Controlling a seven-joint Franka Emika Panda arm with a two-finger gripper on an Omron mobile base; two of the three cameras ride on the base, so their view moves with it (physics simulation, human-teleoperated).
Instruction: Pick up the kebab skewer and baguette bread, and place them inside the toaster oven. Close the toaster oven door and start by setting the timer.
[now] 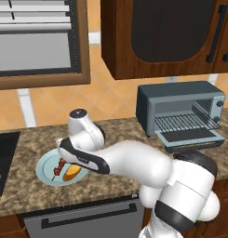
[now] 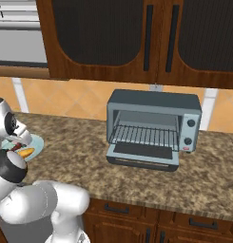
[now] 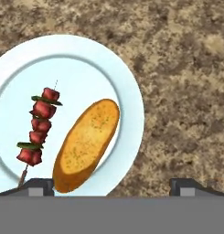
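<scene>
At the counter's front edge in the left base view, a grey dishwasher front (image 1: 83,219) with a dark bar handle sits below the speckled granite countertop (image 1: 120,135). Above it, the gripper (image 3: 111,186) hangs over a pale blue plate (image 3: 131,91), its jaws spread wide and holding nothing; in the hand view the two dark fingertips (image 3: 40,185) stand well apart, one over the lower end of the baguette bread (image 3: 87,142) and the other over bare stone beside the plate rim. The baguette bread lies flat on the plate, angled, golden with darker flecks. Just beside it, not touching, lies the kebab skewer (image 3: 39,128), threaded with dark red chunks and thin green slices, its bare stick end pointing toward the nearer fingertip. In the left base view the plate (image 1: 44,172) rests near the counter's front edge, partly covered by the hand, with the skewer (image 1: 59,168) and bread (image 1: 72,173) showing under it. A dark sink or cooktop edge (image 1: 4,160) lies at the far left. Farther back and well apart to the right stands the toaster oven (image 1: 180,109), against the tiled wall, its wire rack (image 1: 186,122) exposed. The toaster oven door (image 1: 190,137) is dropped fully down, lying level in front of the cavity. Two round knobs (image 2: 189,132) sit on the side control panel. Dark wooden wall cabinets (image 2: 122,38) hang above.
</scene>
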